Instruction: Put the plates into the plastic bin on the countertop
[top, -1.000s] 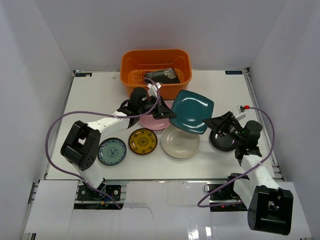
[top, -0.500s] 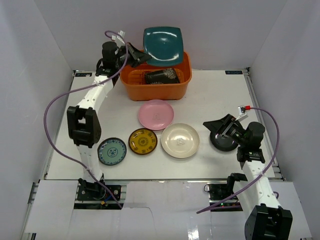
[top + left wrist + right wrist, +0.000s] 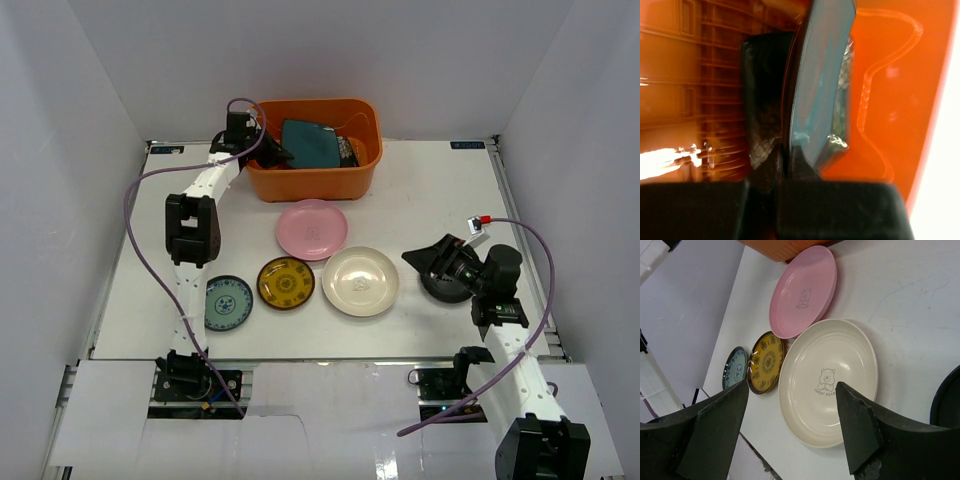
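The orange plastic bin (image 3: 310,172) stands at the back of the white countertop (image 3: 430,190). My left gripper (image 3: 276,154) is inside it, shut on the edge of the teal square plate (image 3: 310,142). In the left wrist view my gripper (image 3: 786,162) holds that teal plate (image 3: 820,85) edge-on against the dark floral plate (image 3: 762,95). On the countertop lie the pink (image 3: 312,229), cream (image 3: 360,281), amber-patterned (image 3: 286,282) and small teal-patterned (image 3: 225,302) plates. My right gripper (image 3: 428,262) is open and empty beside the black plate (image 3: 447,287).
White walls close in the countertop on three sides. The right wrist view shows my open gripper (image 3: 790,427) over the cream plate (image 3: 827,380), with the pink plate (image 3: 802,290), amber plate (image 3: 765,362) and small teal plate (image 3: 734,367) beyond, and the black plate's rim (image 3: 947,400) at right.
My left arm carried the teal square plate over the bin and lowered it inside onto the dark floral plate. The right gripper barely moved.
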Robot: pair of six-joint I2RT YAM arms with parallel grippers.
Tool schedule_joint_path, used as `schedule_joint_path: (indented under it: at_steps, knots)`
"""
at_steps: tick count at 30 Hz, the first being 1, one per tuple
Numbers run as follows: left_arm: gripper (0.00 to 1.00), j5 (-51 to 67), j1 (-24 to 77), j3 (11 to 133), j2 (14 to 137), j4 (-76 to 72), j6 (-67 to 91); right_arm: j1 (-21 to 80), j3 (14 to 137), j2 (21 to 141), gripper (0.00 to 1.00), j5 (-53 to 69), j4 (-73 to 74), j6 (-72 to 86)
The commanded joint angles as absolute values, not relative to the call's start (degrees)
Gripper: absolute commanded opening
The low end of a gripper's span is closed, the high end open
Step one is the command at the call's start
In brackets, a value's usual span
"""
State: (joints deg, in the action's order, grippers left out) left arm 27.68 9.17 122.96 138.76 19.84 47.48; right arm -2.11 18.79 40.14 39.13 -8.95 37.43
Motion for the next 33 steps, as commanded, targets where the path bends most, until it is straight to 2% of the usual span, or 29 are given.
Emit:
schedule_joint_path:
  at_steps: [1, 3, 4, 5, 6, 8, 9, 19, 24, 29, 31, 33]
  knots:
    - [0.0, 31.64, 9.23, 127.27, 134.2, 14.5, 48.51, -1.23, 20.83, 39.73, 0.76, 37.8, -8.79, 35.6]
    - [0.0, 32.17, 9.23, 126.57, 134.56, 14.5, 48.52, -0.62, 20.39, 39.55, 0.76, 36.66, -9.4, 35.86]
    - [0.05, 32.34, 9.23, 126.13, 134.47, 14.5, 48.34, -0.44, 20.39, 39.55, 0.76, 36.48, -9.4, 35.69]
    - [0.14, 32.26, 9.23, 125.78, 134.39, 14.5, 48.17, -0.27, 20.39, 39.9, 0.76, 36.39, -9.23, 35.51]
    - [0.42, 32.08, 9.23, 125.34, 134.21, 14.41, 47.99, -0.09, 20.48, 39.99, 0.76, 36.04, -8.71, 35.33]
    - [0.74, 32.08, 9.23, 124.37, 133.42, 14.5, 47.38, -0.09, 20.3, 39.99, 0.77, 33.85, -8.53, 34.63]
    - [0.96, 32.17, 9.23, 123.93, 132.9, 14.5, 46.85, 1.91, 20.3, 40.08, 0.77, 33.05, -7.83, 34.28]
    - [0.98, 33.49, 9.32, 117.87, 121.66, 9.68, 41.93, 5.8, 21.27, 40.69, 0.79, 23.75, -3.0, 30.68]
    - [0.98, 27.0, 9.32, 104.52, 105.76, -2.96, 35.36, 8.52, 22.68, 40.52, 0.75, 18.65, -0.09, 28.04]
    - [0.98, 17.16, 9.32, 90.91, 91.61, -2.47, 30.94, 11.25, 21.01, 40.52, 0.71, 15.65, 2.29, 27.77]
    - [0.98, 12.58, 9.67, 80.81, 83.17, -0.79, 31.2, 13.08, 20.48, 40.69, 0.69, 13.28, 2.11, 27.69]
    - [0.92, 10.82, 10.45, 72.9, 77.63, -0.35, 32.34, 14.49, 20.3, 41.57, 0.69, 10.73, 2.46, 27.42]
